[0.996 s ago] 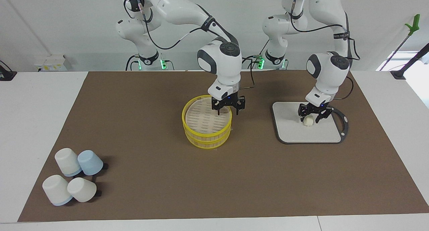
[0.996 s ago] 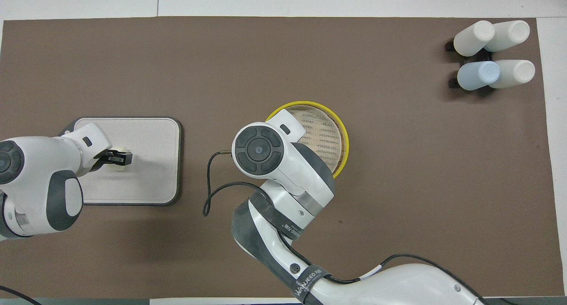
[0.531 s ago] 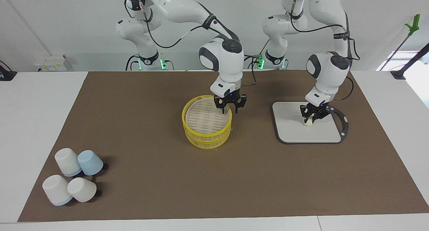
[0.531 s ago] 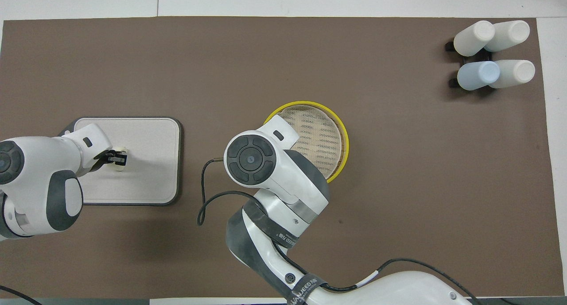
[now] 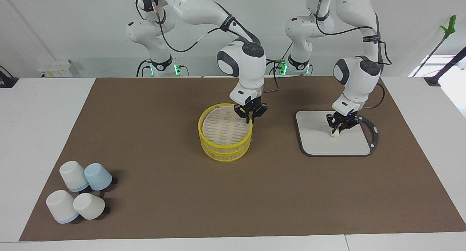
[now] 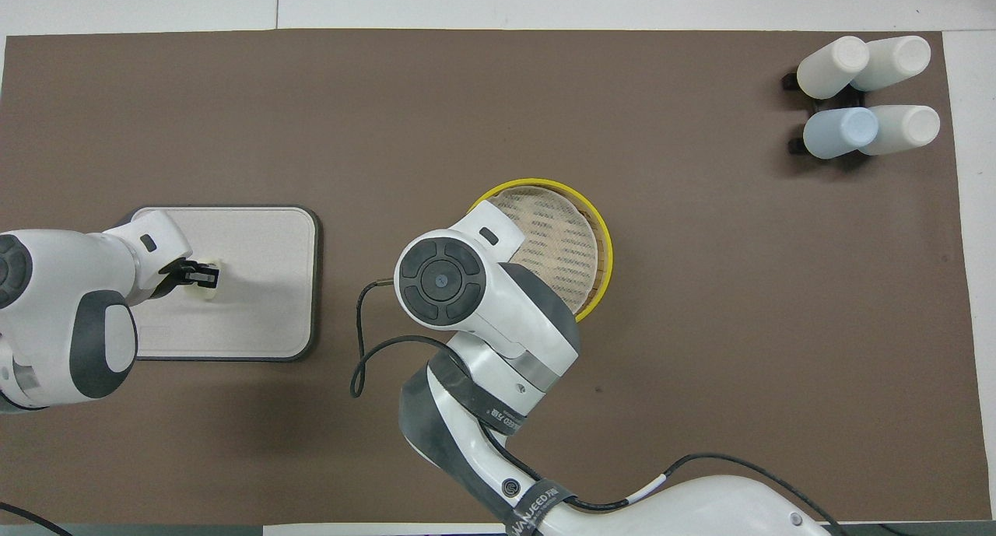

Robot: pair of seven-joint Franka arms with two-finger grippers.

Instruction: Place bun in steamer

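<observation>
Brown matting point(image 5: 153, 141) is covering the white desk point(image 5: 40, 134), with four upturned cups point(image 5: 78, 196) clustering at the facing view's lower left. White wall point(image 5: 72, 25) is filling the top. At centre, the steamer point(image 5: 225, 137) is sitting under the right gripper point(image 5: 250, 117), whose fingers are drawn close together at the rim, holding it. At centre right, the white cutting board point(image 5: 316, 141) is carrying the bun point(image 5: 334, 133), standing on end, long axis upright; the left gripper point(image 5: 338, 126) is clenching it.
</observation>
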